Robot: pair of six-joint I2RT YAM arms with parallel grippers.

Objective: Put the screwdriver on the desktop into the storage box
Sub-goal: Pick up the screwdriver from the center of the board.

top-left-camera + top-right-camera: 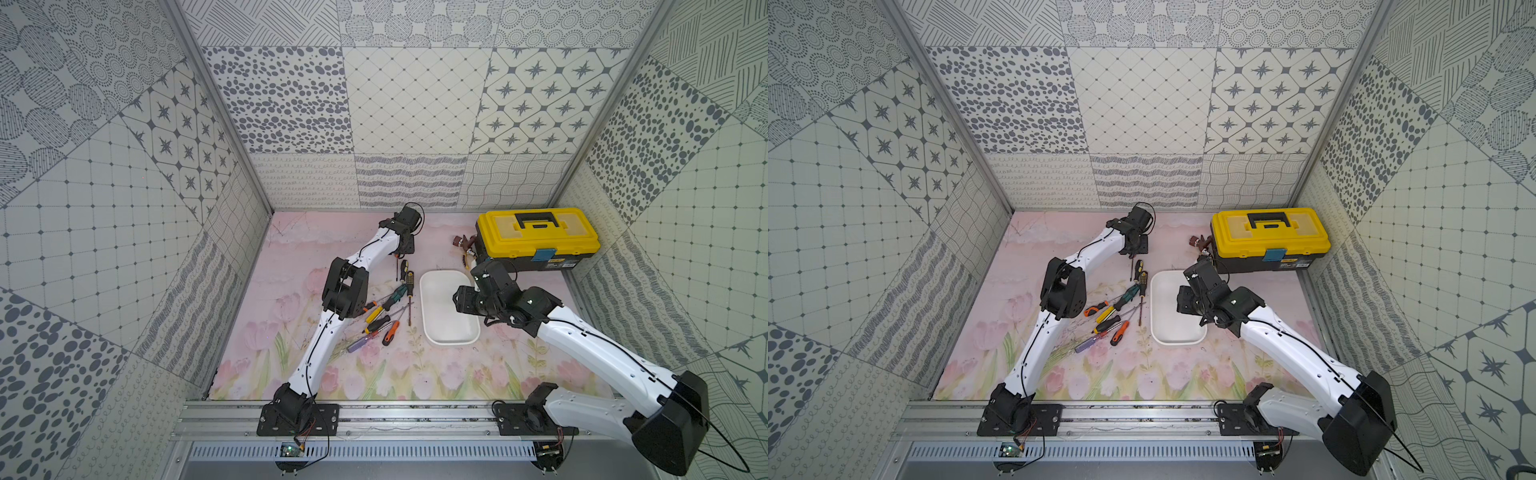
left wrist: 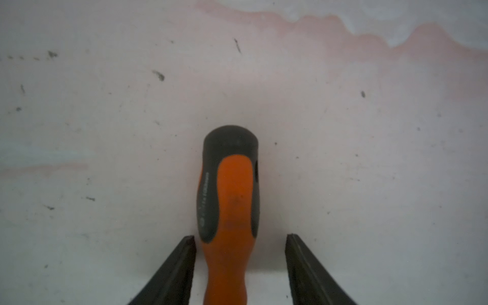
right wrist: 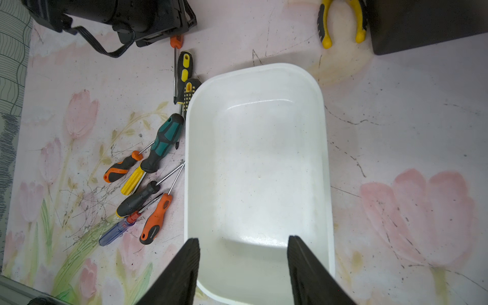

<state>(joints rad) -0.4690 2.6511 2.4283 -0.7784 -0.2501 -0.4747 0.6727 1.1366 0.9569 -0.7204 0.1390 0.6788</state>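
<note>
L gripper [image 2: 240, 236] is down at the far side of the desktop [image 2: 105, 132], fingers [image 2: 182, 264] spread either side of the orange-and-grey screwdriver [image 2: 232, 190], at its handle; one finger sits right at the handle, touching or nearly, can't tell which; the other stands clear w/ a gap, so not clamped yet; screwdriver lies flat on the desktop, outside the storage box [image 1: 424, 307], thin shaft pointing back toward the pile of other screwdrivers [image 1: 384, 309]; that pile lies just beside the box on the L arm's side, one dotted black-yellow handle up against the box rim; R gripper [image 3: 243, 239] hangs over the storage box, fingers [image 3: 309, 269] apart, gripping nothing; yellow toolbox [image 1: 536, 235] stands beyond the box at the back; yellow-handled pliers [image 3: 340, 23] lie on the desktop beside it.
</note>
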